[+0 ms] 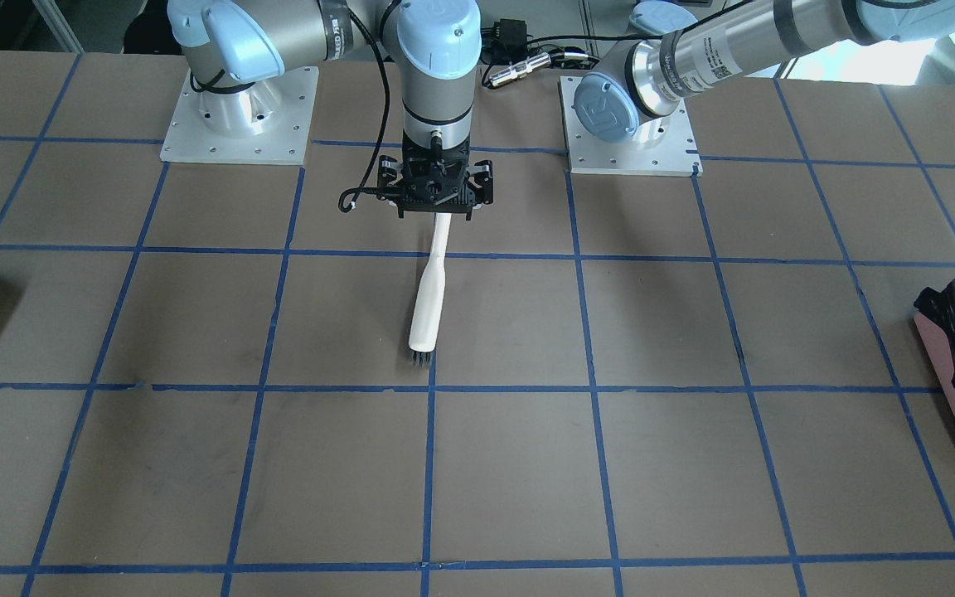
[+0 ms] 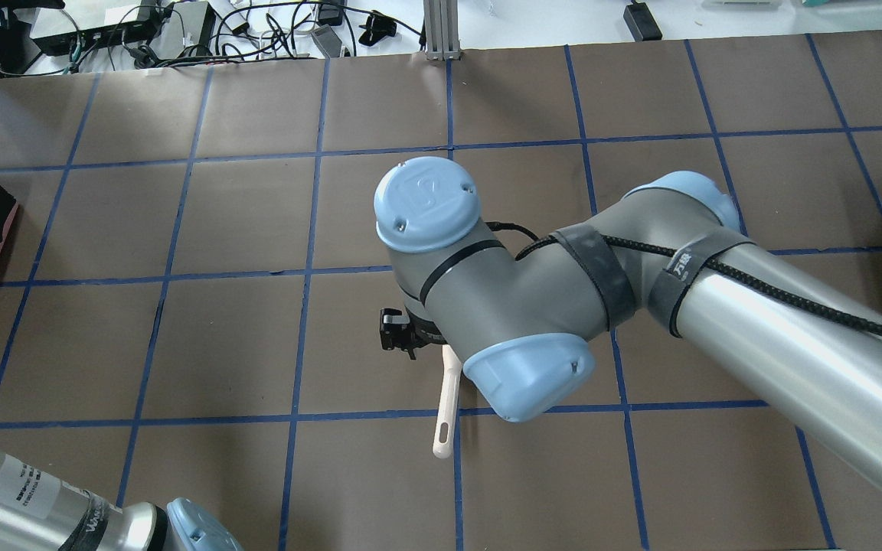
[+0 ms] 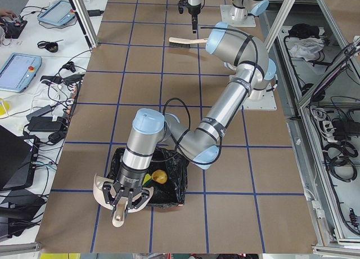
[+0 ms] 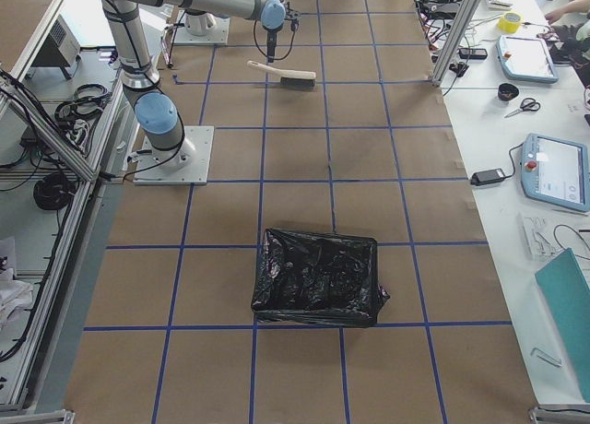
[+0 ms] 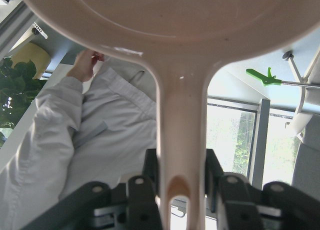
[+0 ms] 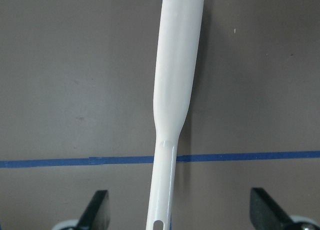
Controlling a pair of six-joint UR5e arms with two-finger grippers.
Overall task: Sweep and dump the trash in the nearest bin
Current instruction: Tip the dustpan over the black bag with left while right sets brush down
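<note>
Exterior left alone shows dustpan [image 3: 101, 187] over bin [image 3: 177, 174], left gripper [image 5: 182, 182] clamped on it, right gripper [image 6: 182, 210] gaping — well above brush [image 6: 175, 80]

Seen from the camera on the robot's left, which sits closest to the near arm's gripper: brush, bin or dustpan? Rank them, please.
1. Dustpan: clamped in the jaws of the left gripper.
2. Bin: just below it, at the near end.
3. Brush: lying at the far end of the table.
</note>
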